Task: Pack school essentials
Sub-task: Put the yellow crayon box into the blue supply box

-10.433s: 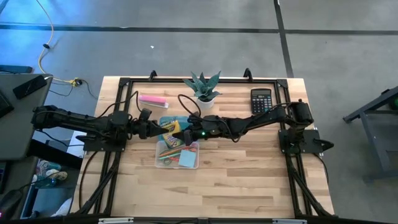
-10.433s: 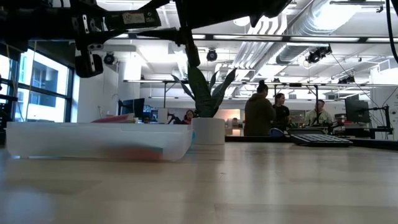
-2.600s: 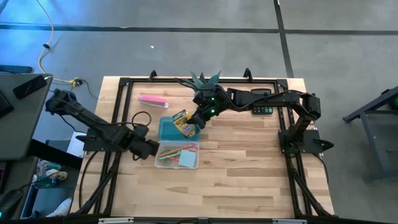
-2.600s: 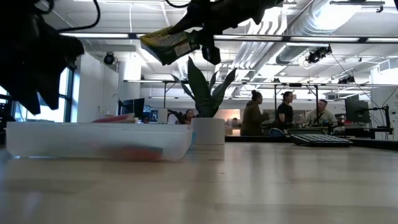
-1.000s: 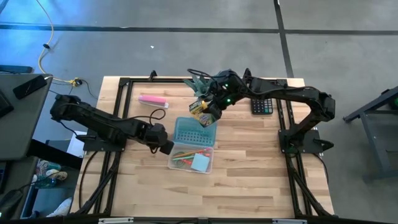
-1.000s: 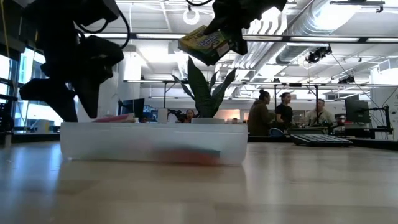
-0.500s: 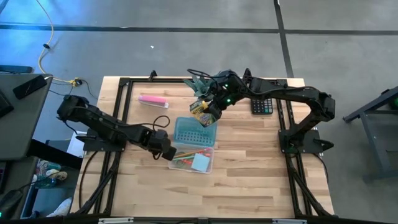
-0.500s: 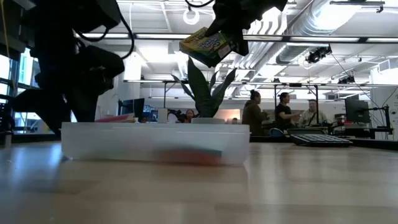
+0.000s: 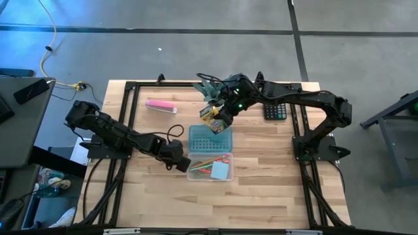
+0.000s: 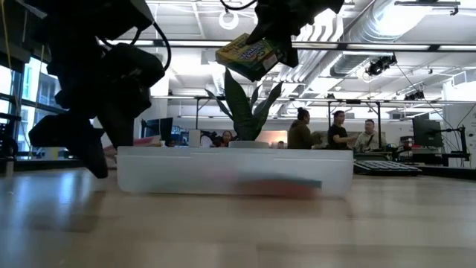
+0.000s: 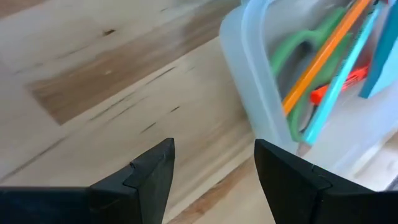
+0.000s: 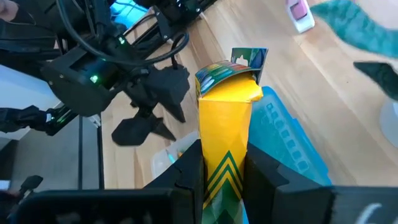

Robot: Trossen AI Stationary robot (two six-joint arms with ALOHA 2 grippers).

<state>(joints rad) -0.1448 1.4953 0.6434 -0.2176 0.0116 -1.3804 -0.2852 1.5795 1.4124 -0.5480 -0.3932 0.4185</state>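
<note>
So we've got the right gripper (image 9: pixel 221 117) clamped on the yellow-green crayon box (image 9: pixel 210 116), holding it up in the air above the far end of the clear bin (image 9: pixel 190 171), right over the blue tray part (image 9: pixel 211 138). In the low view the crayon box (image 10: pixel 248 56) hangs tilted, well above the bin (image 10: pixel 234 173), with nothing under it touching. From the right wrist we see the box (image 12: pixel 227 118) pinched between the two dark fingers, standing up out of them.

The left gripper (image 9: pixel 181 161) is down at table level just beside the bin's left side. From its wrist view the fingers are spread apart with nothing between them, and the bin wall (image 11: pixel 249 99) sits just ahead.

Inside the bin we can make out the green-handled scissors (image 11: pixel 292 59), the orange pencil (image 11: pixel 326 53), the teal pencil (image 11: pixel 342 81), something red that's probably the red pen (image 11: pixel 333 87), and the blue sticky-note pad (image 9: pixel 221 170).

Farther back on the table: a pink bar (image 9: pixel 160 105), a potted plant (image 9: pixel 209 88) and a black calculator (image 9: pixel 275 111). A few people stand in the room behind (image 10: pixel 300 134).
</note>
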